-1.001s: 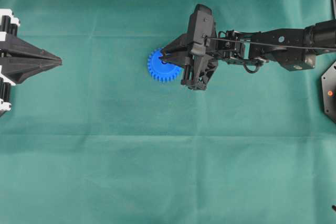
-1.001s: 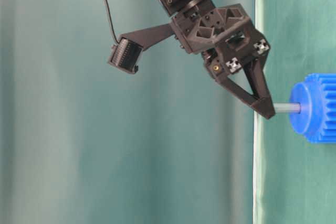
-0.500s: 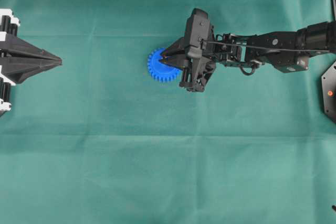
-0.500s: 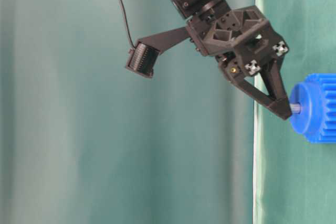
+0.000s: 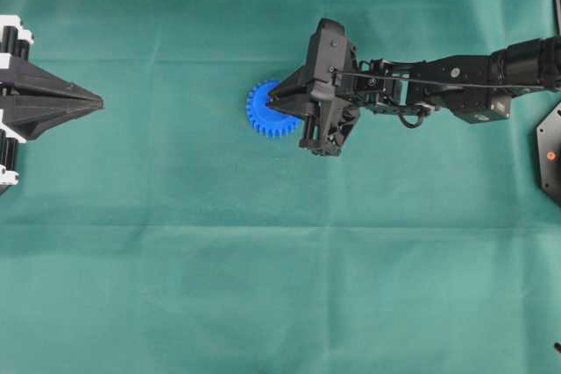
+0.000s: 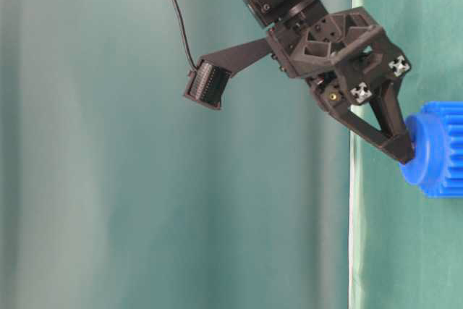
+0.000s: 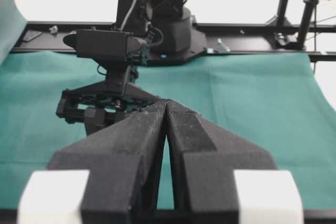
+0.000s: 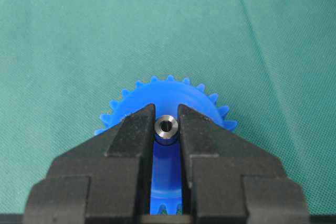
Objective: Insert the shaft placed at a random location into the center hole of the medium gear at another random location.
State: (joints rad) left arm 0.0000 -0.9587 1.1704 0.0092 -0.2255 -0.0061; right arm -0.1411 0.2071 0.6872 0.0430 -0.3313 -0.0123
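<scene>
The medium gear (image 5: pixel 267 109) lies flat on the green cloth of the counter (image 5: pixel 263 286), and everything else is placed from it. The right gripper (image 8: pixel 167 129) stands directly over the gear's raised hub, its two black fingers (image 8: pixel 131 132) clenched on the shaft (image 8: pixel 167 127), whose shiny ringed end shows between the tips in the right wrist view. In the table-level view the fingertips (image 6: pixel 400 151) sit right against the hub face of the gear (image 6: pixel 434 148), so the shaft is hidden there and the center hole is covered; how deep the pin sits cannot be told. In the overhead view the right arm reaches in from the right edge to the gear, its wrist camera block just right of the blue teeth. The left gripper (image 5: pixel 96 104) rests well to the left of the gear, at the counter's left edge, its fingers (image 7: pixel 142 140) pressed together on nothing, pointing toward the gear.
</scene>
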